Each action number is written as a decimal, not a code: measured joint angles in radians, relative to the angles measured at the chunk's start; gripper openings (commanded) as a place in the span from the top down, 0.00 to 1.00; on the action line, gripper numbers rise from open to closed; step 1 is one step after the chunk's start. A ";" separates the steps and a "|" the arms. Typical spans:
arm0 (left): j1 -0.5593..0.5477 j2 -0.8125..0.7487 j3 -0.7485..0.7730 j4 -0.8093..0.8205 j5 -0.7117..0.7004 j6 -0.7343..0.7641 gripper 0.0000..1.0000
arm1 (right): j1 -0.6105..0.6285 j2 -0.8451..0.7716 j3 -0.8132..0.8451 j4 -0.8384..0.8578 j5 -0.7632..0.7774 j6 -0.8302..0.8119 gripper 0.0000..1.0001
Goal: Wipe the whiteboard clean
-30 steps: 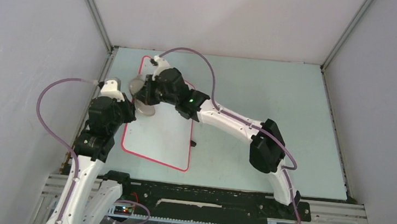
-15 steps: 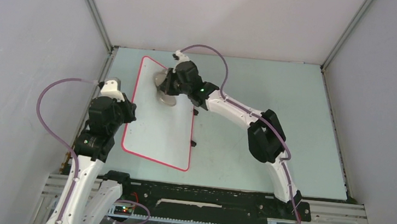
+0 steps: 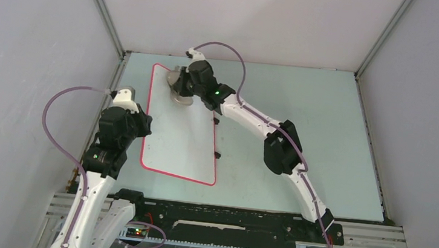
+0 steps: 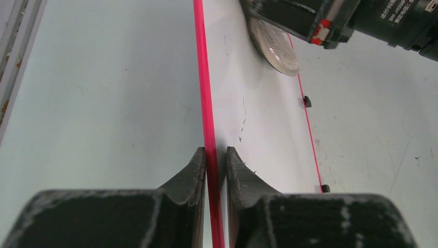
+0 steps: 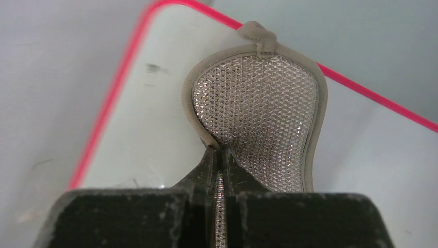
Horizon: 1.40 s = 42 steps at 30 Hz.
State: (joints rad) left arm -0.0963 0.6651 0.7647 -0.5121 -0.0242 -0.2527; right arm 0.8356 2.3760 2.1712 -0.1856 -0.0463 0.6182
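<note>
Now L jaws pinch whiteboard (image 4: 258, 129) rim, R jaws clamp grey pad (image 5: 258, 119); R-arm print (image 4: 408, 11) unreadable.

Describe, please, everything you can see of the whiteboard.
The whiteboard is a flat white rectangle with rounded corners and a thin red-pink rim, held tilted above the pale green table. Two small black clips sit on its right edge; only faint dark specks mark it. The left gripper pinches its left rim, and the grey mesh pad in the right gripper rests on its far end.
</note>
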 measured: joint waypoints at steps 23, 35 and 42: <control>-0.002 0.002 0.000 0.003 0.005 0.001 1.00 | -0.116 0.010 -0.157 0.098 -0.053 0.079 1.00; -0.002 0.001 0.000 0.008 0.008 0.001 0.99 | -0.181 -0.143 -0.471 0.058 -0.074 0.069 1.00; -0.002 0.002 0.000 0.003 0.004 -0.001 0.90 | -0.175 -0.409 -0.691 0.039 -0.074 0.005 1.00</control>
State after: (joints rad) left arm -0.0982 0.6666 0.7647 -0.5087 -0.0204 -0.2535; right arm 0.6609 1.9675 1.4799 -0.1467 -0.1207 0.6235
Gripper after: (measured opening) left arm 0.185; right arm 0.017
